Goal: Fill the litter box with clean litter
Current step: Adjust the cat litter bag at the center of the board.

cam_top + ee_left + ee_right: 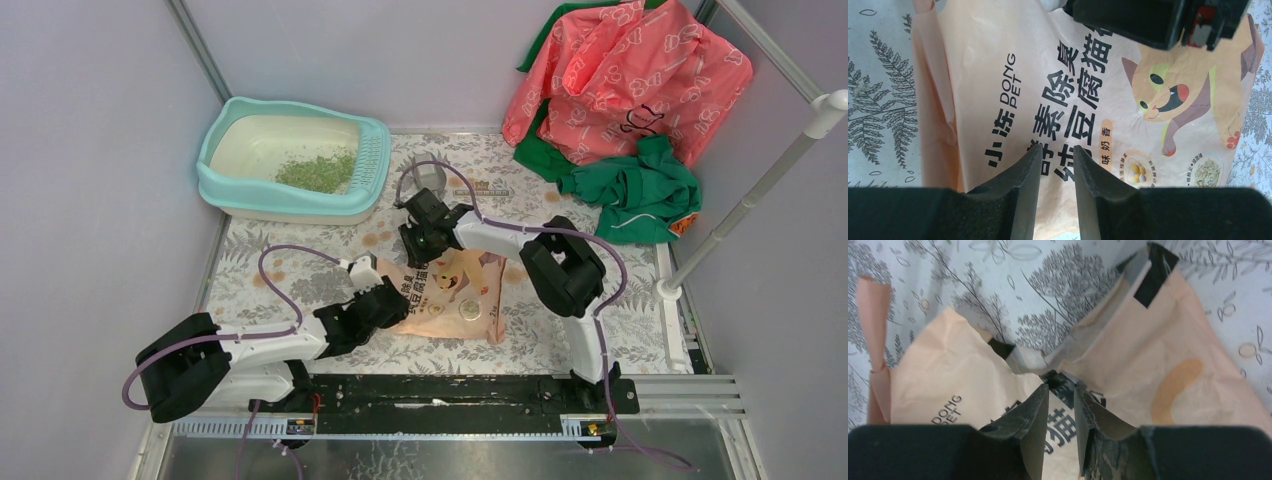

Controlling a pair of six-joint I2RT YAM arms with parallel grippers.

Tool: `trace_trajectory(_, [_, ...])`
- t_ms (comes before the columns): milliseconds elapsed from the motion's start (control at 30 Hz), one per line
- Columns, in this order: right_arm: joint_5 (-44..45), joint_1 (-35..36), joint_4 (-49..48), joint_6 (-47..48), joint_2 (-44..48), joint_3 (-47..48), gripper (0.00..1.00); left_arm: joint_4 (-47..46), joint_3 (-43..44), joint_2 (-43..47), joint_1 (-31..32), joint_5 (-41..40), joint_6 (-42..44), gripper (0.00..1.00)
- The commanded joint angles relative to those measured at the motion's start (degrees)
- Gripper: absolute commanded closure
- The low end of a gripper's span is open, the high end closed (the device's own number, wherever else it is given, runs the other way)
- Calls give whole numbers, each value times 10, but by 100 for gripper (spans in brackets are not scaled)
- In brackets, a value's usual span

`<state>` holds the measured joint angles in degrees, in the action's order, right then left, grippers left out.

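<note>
The turquoise litter box (372,165) stands at the back left. A patch of green clean litter (318,172) lies in its cream pan. A pink-orange printed bag (470,305) lies flat mid-table. My left gripper (393,298) hovers over the bag's left part; in the left wrist view its jaws (1057,148) stand narrowly open, with the bag's print (998,100) showing through the gap. My right gripper (415,240) is at the bag's far torn end. Its jaws (1061,388) are narrowly open, just short of the crumpled mouth (1048,360).
A grey round cup-like thing (428,178) sits behind the right gripper. A heap of pink and green clothes (620,100) fills the back right corner. A white pole (750,200) leans at the right. The leaf-print cloth (260,250) covers the table.
</note>
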<state>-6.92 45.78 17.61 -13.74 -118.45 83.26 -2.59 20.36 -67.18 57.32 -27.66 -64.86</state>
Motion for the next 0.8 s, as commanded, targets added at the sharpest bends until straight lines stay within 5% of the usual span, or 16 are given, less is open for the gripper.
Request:
trace_trajectory(0, [5, 7, -8, -4, -30, 64, 67, 3, -9, 0, 2, -5, -4, 63])
trace_trajectory(267, [-14, 7, 28, 22, -91, 165, 68, -26, -19, -27, 2, 1, -8, 63])
trace_trajectory(767, [30, -2, -27, 1, 80, 53, 65, -28, -44, -40, 10, 5, -27, 63])
